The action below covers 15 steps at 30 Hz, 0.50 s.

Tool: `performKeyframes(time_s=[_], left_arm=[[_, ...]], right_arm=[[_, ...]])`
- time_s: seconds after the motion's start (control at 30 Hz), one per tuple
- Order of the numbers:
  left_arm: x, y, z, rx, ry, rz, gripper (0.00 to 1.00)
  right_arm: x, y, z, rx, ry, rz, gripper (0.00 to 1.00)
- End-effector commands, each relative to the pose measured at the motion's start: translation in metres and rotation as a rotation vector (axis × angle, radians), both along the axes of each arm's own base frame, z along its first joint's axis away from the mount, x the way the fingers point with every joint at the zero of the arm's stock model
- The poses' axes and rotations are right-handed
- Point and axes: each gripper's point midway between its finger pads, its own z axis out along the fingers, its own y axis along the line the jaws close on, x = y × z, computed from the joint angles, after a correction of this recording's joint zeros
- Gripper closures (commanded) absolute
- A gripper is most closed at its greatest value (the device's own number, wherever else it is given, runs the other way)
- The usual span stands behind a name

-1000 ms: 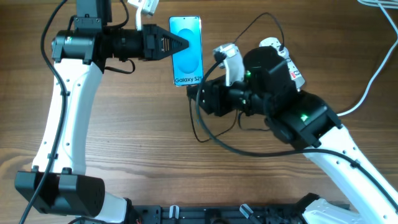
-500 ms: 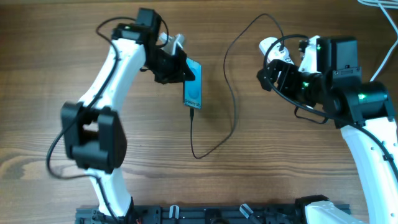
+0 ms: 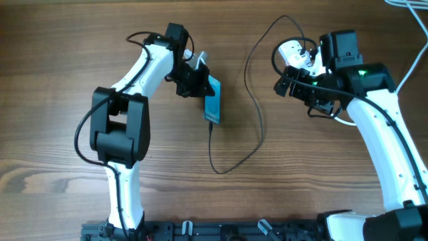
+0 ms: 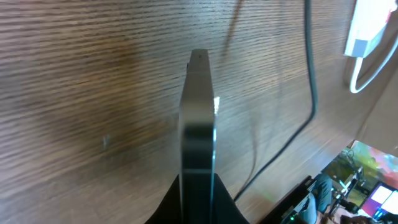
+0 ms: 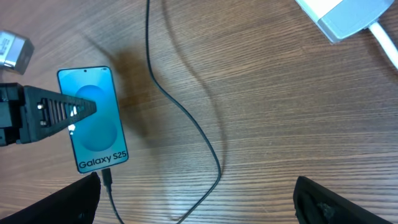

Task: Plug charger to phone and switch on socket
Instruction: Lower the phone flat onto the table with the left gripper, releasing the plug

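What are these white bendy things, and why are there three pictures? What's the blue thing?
They are two robot arms with jaws for pinching. One picture looks down from above the wooden table; the other two come from small cameras on the wrists. The left arm pinches the blue phone in its jaws, tipped up on edge. A thin black charger cable runs to the phone's bottom edge. The right arm, jaws open and empty, is near the white power strip.
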Motion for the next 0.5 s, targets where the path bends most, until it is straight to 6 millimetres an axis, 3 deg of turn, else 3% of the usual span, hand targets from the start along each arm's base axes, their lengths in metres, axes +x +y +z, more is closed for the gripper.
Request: performKeyframes(time_s=[0.0,0.17,0.47], left_arm=[[-0.006,-0.015,-0.019,0.013,0.022,-0.034,0.96],[-0.003,-0.018,-0.028,0.052,-0.014,-0.05,0.95],[0.004,0.005,-0.043,0.209,-0.055,-0.041,0.78]], right_arm=[[0.005,-0.003,0.001,-0.023,-0.013,0.008,0.0],[0.005,-0.003,0.001,-0.03,-0.018,0.027,0.0],[0.006,-0.003,0.002,-0.03,-0.022,0.027,0.0]])
